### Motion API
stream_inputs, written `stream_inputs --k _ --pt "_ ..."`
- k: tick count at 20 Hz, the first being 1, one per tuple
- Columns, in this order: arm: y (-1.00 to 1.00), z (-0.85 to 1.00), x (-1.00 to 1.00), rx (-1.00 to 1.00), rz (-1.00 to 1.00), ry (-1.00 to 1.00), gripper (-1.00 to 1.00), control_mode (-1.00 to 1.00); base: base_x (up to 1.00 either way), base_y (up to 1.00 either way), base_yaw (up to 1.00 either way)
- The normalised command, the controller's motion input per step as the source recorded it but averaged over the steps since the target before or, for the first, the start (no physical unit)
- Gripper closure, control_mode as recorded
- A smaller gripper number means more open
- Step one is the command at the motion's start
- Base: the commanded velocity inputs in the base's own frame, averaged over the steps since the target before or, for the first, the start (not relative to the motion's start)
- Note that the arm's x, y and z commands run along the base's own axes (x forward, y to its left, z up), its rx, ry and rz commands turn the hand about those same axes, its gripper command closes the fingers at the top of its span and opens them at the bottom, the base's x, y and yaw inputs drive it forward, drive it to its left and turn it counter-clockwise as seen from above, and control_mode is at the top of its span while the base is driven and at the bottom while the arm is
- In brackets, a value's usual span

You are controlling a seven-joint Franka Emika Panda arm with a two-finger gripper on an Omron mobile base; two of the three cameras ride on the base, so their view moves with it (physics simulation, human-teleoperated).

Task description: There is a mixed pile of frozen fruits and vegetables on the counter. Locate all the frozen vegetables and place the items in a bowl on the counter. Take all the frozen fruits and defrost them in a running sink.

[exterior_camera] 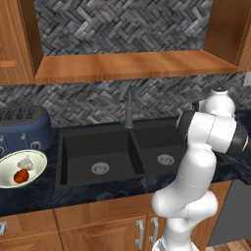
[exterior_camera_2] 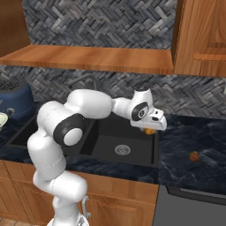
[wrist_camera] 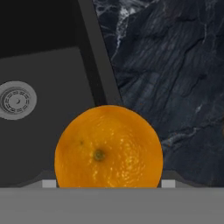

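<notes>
One held item: an orange (wrist_camera: 108, 146), round and dimpled, sits between the two fingertips of the end effector (exterior_camera_2: 150, 129).
End effector state: clenched on the orange, one fingertip (wrist_camera: 49, 183) at each side of the fruit.
End effector position: over the right edge of the sink (exterior_camera_2: 110, 142), above the line where the black basin meets the desk (exterior_camera_2: 194, 137).
Below the orange: in the hand view, a basin floor with a round metal drain (wrist_camera: 16, 100) to one side and dark marbled stone to the other.
Second fruit: another small orange piece (exterior_camera_2: 193, 156) lies on the desk to the right of the sink, well apart from the end effector.
Sink: matte black, two basins, each with a round drain; a slim dark faucet (exterior_camera: 129, 110) stands upright behind the divider.
Bowl (exterior_camera: 35, 172): on the desk left of the sink, cream inside with a pale green rim.
Bowl contents: a red tomato (exterior_camera: 20, 176) and a pale garlic bulb (exterior_camera: 25, 163), just beside each other.
Toaster (exterior_camera: 23, 128): dark blue, behind the bowl, against the tiled wall.
</notes>
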Motion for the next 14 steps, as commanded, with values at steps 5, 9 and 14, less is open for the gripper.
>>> stream_inputs --k 5,9,14 --pt "0.44 0.0 -0.09 0.0 0.05 0.05 1.0 -1.0 0.0 0.0 0.0" --pt "0.42 -0.01 -0.07 0.0 0.04 0.03 1.0 -1.0 0.0 0.0 0.0" --pt "0.39 -0.18 0.0 0.01 0.05 0.04 1.0 -1.0 0.0 0.0 0.0"
